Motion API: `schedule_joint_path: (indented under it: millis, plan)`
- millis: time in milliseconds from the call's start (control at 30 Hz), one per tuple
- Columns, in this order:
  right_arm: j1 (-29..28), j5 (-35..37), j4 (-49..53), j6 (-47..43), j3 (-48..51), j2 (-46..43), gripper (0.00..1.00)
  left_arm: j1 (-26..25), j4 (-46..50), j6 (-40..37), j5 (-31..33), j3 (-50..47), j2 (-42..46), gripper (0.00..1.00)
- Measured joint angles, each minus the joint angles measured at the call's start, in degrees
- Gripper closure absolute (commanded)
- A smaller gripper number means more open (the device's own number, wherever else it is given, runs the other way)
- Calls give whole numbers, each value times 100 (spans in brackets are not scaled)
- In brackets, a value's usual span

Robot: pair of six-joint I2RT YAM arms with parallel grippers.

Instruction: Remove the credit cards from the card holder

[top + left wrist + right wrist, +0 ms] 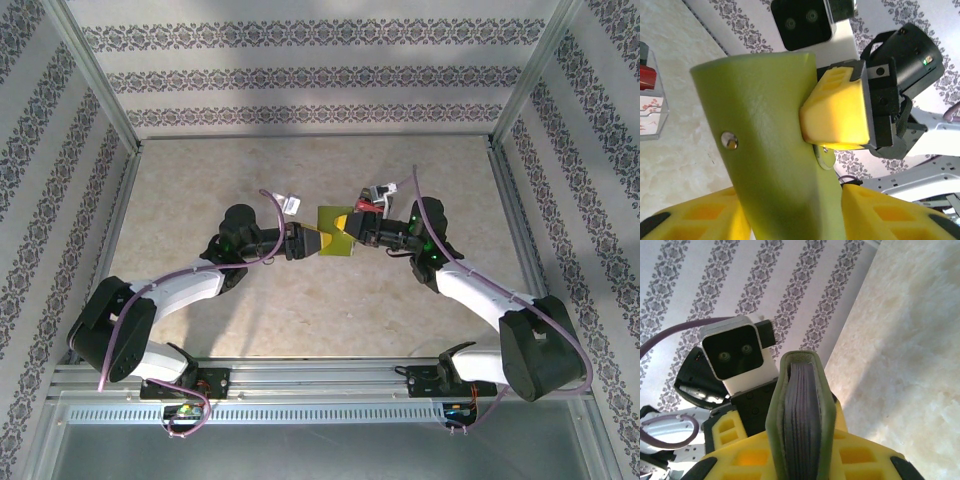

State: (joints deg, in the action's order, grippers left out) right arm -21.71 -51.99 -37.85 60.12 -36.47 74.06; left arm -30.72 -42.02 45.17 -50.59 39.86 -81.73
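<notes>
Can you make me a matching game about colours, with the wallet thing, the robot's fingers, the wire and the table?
Things:
1. card holder
2. right tool fingers
3. cable
4. table

Colours:
A. purple
B. pale beige
C. olive green
D. yellow

Pairs: 1-C, 2-D, 3-A, 4-B

Olive-green bifold card holder (335, 248) over beige marbled table (250, 180), left jaws at its 9 o'clock, right jaws clamping 3 o'clock edge
</notes>
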Motion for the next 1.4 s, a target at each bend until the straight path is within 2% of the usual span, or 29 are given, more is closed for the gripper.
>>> schedule_joint_path:
  millis: [100,233,400,467,600,700,800,933,1167,1267,1400]
  plan:
    - [-72,-39,-17,-42,-92,52,91,-52,0,2,-46,39,-105,79]
    - [-52,-39,-83,-136,-109,142,89,-42,22,44,-20,79,-131,87]
    - [-39,26,-39,-181,-109,146,63,-44,76,-26,24,79,-94,99]
    - [-50,155,146,-219,-111,120,55,-81,243,-157,136,79,-22,100]
    - [-68,654,870,-514,-125,-208,47,-160,684,-448,398,79,133,100]
    - [-146,1327,1729,-876,-155,-680,41,-179,1049,-693,625,79,319,100]
    - [-374,2166,2699,-1252,-297,-1137,40,-186,1364,-922,837,79,466,100]
    - [-787,3303,3825,-1631,-584,-1556,45,-188,1687,-1158,1078,81,514,100]
    - [-1853,5051,5388,-1965,-1362,-1515,52,-221,2081,-1397,1329,107,514,100]
    - [-2236,5482,5707,-2006,-1698,-1250,56,-284,2190,-1480,1360,133,514,100]
    - [-2382,5672,5877,-2006,-1930,-881,57,-361,2234,-1523,1360,186,509,100]
